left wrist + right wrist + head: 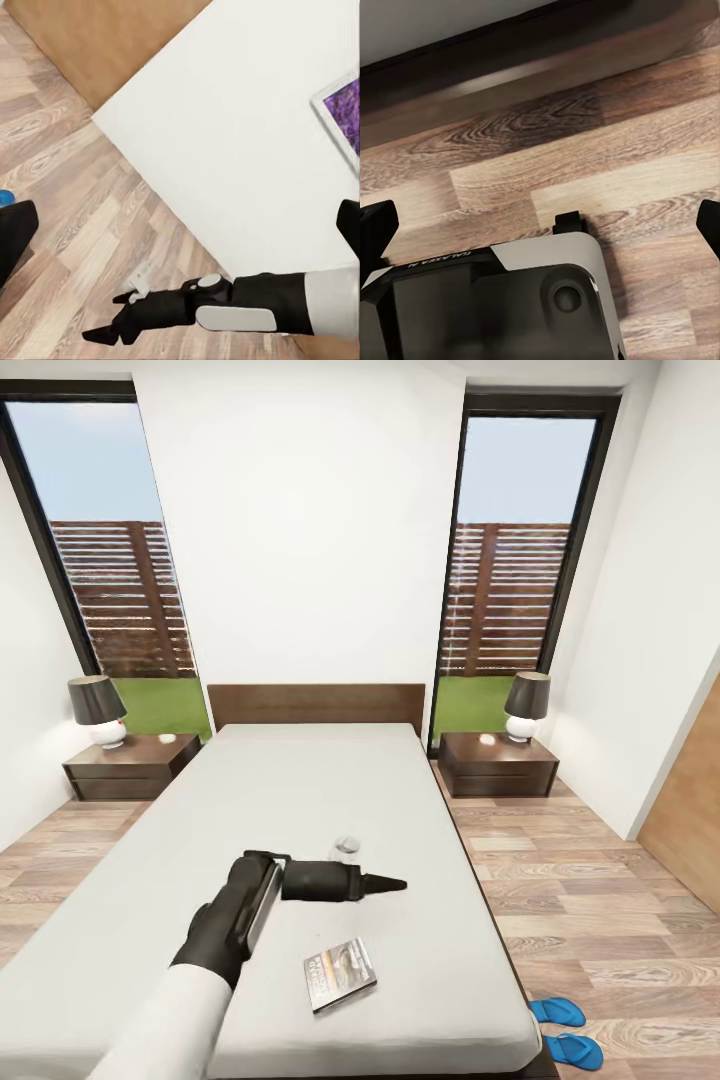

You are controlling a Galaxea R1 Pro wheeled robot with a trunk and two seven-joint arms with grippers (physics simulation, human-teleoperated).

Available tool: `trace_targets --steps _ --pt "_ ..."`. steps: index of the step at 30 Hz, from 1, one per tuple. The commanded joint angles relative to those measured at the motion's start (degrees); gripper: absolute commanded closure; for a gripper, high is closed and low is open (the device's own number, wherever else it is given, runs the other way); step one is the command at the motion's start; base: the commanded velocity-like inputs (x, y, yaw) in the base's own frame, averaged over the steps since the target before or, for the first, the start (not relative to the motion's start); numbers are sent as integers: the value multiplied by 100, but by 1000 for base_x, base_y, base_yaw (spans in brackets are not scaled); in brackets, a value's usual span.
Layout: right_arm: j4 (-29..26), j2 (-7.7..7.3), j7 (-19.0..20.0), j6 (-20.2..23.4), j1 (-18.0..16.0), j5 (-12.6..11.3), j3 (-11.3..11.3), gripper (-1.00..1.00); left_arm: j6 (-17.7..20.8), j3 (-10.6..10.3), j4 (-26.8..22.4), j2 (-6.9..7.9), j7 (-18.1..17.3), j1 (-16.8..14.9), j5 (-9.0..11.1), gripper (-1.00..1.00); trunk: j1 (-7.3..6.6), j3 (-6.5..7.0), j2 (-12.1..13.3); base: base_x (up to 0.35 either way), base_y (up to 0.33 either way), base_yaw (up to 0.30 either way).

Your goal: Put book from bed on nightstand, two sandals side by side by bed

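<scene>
White walls (300,540), wood-plank floor (600,880)

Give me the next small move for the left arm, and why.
Probably lower the left hand back toward the book. The book lies flat near the foot of the bed, nearer the robot than the hand, which hovers above the mattress holding nothing. Whether its fingers are open is hard to tell.

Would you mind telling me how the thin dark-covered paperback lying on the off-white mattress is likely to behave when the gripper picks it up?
The thin dark-covered paperback lies flat, so it probably won't roll or tip. It looks thin, so likely light and somewhat bendy. Lying flush on the soft-looking off-white mattress, its edge may be hard for the left gripper to get under.
</scene>
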Motion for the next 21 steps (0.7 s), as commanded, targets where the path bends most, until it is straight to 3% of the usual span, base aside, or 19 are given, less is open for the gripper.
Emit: trace_targets --steps 1,3,5,6,8,9,14,15,18,19,21 --pt "12 -3 25 7 -9 -37 -15 -100 107 -46 -32 -3 38 -125 83 -100 4 -15 -13 0 0 0" --pt "12 -3 25 7 -9 -36 -15 -100 238 -146 -88 -3 392 -516 364 -100 4 -15 -13 0 0 0" --pt "12 -3 25 7 -9 -36 -15 -100 299 -183 -105 -3 741 -790 501 -100 4 -15 -13 0 0 0" --pt "12 -3 25 7 -9 -37 -15 -100 336 -208 -110 -3 1182 -1047 616 -100 4 -15 -13 0 0 0" --pt "10 -3 25 7 -9 -39 -15 -100 360 -223 -114 -3 1687 -1273 734 -100 4 -15 -13 0 0 0" --pt "11 -3 25 7 -9 -41 -15 -100 365 -233 -117 -3 2240 -1448 879 -100 4 -15 -13 0 0 0" --pt "6 -3 25 7 -9 -38 -15 -100 201 -254 -128 -3 3826 -1672 1367 -100 4 -15 -13 0 0 0" --pt "5 -3 25 7 -9 -37 -15 -100 -69 -270 -124 -3 4491 -1711 1574 -100 4 -15 -13 0 0 0" --pt "4 -3 25 7 -9 -36 -15 -100 -695 -296 -44 -3 5429 -1745 1836 -100 4 -15 -13 0 0 0" --pt "4 -3 25 5 -9 -36 -15 -100 -1164 -310 150 -3 5956 -1758 1957 -100 4 -15 -13 0 0 0" --pt "4 -3 25 6 -9 -36 -15 -100 -1593 -333 474 -3 6367 -1766 2037 -100 4 -15 -13 0 0 0"
